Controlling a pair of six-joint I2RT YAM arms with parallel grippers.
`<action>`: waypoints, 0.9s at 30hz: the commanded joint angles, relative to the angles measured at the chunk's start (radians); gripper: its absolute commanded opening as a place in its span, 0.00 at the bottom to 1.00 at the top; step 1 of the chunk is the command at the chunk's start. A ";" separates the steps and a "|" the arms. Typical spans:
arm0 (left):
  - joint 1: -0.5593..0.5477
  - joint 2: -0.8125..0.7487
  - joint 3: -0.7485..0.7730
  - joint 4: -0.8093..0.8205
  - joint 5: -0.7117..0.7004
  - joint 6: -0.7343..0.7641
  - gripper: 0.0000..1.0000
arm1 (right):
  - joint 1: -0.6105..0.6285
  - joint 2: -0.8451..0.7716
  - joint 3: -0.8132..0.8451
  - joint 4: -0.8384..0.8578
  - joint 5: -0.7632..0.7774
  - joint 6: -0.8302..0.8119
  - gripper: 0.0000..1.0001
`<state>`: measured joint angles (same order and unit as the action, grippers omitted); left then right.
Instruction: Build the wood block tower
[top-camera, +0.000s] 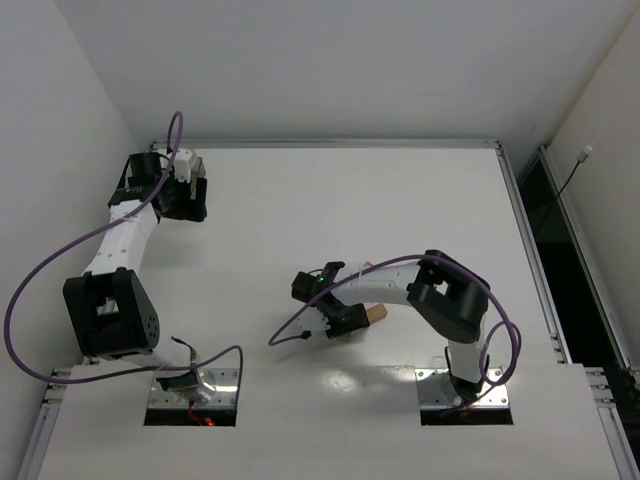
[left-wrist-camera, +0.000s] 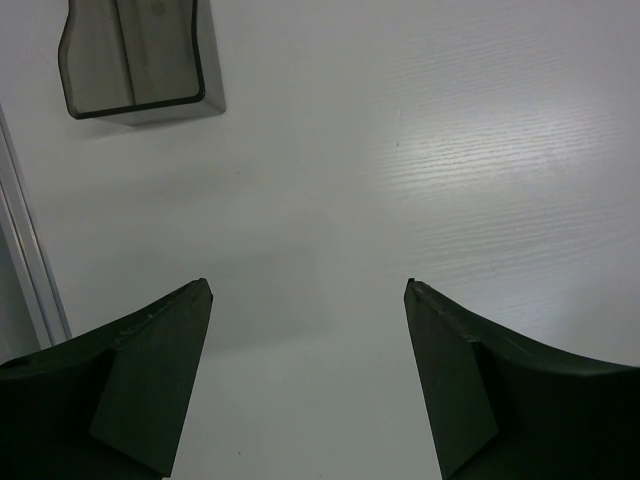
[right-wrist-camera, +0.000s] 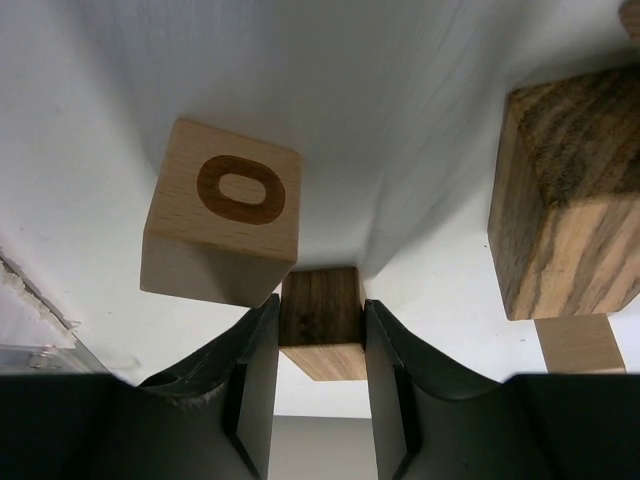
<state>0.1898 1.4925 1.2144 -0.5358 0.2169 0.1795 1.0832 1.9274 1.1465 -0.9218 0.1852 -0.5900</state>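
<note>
My right gripper (right-wrist-camera: 320, 302) is shut on a small brown wood block (right-wrist-camera: 322, 355), low over the white table. A pale wood block marked with an O (right-wrist-camera: 225, 215) lies just ahead on the left, touching or nearly touching my left finger. A bigger striped-grain wood block (right-wrist-camera: 570, 200) lies on the right, with a pale block face (right-wrist-camera: 580, 343) below it. In the top view the right gripper (top-camera: 335, 318) is at mid-table beside a tan block (top-camera: 377, 313). No stacked column shows. My left gripper (left-wrist-camera: 308, 290) is open and empty, at the far left (top-camera: 190, 195).
A dark grey translucent bin (left-wrist-camera: 135, 55) stands ahead and left of my left gripper, near the table's metal edge rail (left-wrist-camera: 25, 250). A purple cable (top-camera: 300, 325) loops from the right arm over the table.
</note>
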 joint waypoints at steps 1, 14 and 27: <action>0.011 0.002 0.020 0.027 -0.001 0.009 0.75 | -0.012 -0.045 0.038 0.029 0.013 0.016 0.00; 0.022 -0.034 -0.053 0.100 0.078 -0.070 0.73 | -0.187 -0.407 0.067 0.348 -0.236 0.050 0.00; 0.022 -0.092 -0.161 0.218 0.211 -0.186 1.00 | -0.518 -0.415 -0.045 0.695 -0.768 0.330 0.00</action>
<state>0.1993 1.4567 1.0637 -0.3920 0.3691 0.0288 0.6102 1.5112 1.1267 -0.3763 -0.3912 -0.3786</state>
